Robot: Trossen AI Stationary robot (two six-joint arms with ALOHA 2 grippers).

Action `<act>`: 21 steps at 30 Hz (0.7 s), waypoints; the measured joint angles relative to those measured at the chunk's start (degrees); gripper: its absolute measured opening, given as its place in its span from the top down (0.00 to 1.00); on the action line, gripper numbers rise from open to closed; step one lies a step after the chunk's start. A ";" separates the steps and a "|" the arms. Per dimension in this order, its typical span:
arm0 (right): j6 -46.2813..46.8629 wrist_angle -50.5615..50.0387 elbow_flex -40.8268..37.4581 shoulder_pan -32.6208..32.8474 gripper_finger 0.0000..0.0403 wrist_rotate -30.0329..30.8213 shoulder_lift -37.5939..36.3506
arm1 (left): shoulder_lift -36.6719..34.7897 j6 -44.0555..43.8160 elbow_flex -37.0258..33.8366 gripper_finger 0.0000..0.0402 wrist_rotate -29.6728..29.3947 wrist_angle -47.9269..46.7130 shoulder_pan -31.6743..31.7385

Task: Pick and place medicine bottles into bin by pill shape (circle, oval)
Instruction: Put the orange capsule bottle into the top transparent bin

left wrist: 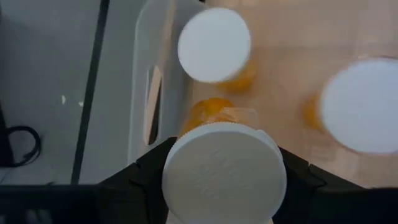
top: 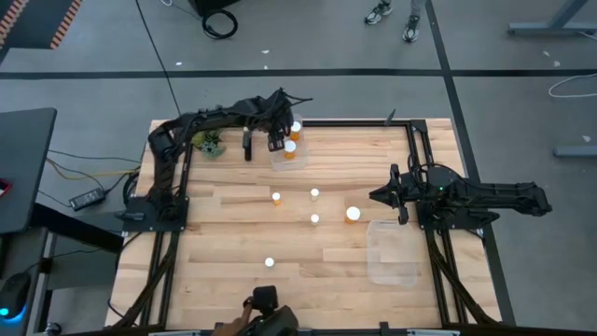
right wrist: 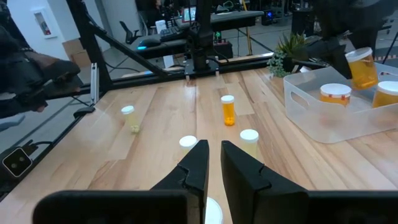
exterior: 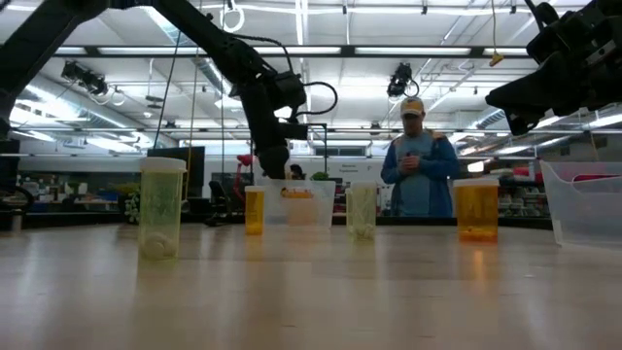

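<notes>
A big open workshop sits behind the wooden table (top: 233, 243), and a person (exterior: 420, 160) stands at the far side looking on. The left gripper (top: 277, 140) hangs over the clear bin (right wrist: 311, 112) at the table's far edge, fingers clamped on a medicine bottle (left wrist: 222, 176) whose white cap fills the left wrist view. Two more bottles (left wrist: 214, 46) already stand in that bin just beneath it.

The risk, as I judge it, is the drop. The held bottle hangs close over the nearer of the two, so letting go here could land it on that cap, tip it, or knock the neighbour over. How high it is above the bin floor I can't quite make out.

The left arm is stretched long and low from its base toward the bin, wrist bent down. The right gripper (top: 403, 196) waits by its own side near the second bin (top: 392, 254), fingers parted only slightly, empty. Five loose bottles (top: 353, 214) stand mid-table, well apart from one another.
</notes>
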 joint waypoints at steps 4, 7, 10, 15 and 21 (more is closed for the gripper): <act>0.00 -0.01 0.00 0.00 0.88 0.00 0.01 | 4.64 -0.12 6.52 0.46 -0.38 -11.27 0.13; 0.00 -0.01 0.00 0.00 0.88 0.00 0.02 | 6.57 -0.28 9.18 0.46 -0.45 -16.04 0.10; 0.00 -0.01 0.02 0.00 0.88 0.00 0.01 | 6.71 0.05 9.60 0.47 -0.15 -15.67 0.06; 0.00 -0.01 0.02 0.00 0.88 0.00 0.02 | 6.71 0.75 9.60 0.48 1.45 -15.55 0.16; 0.00 0.00 0.02 0.00 0.88 0.00 0.01 | 6.71 -0.01 9.60 0.44 4.09 -15.60 0.50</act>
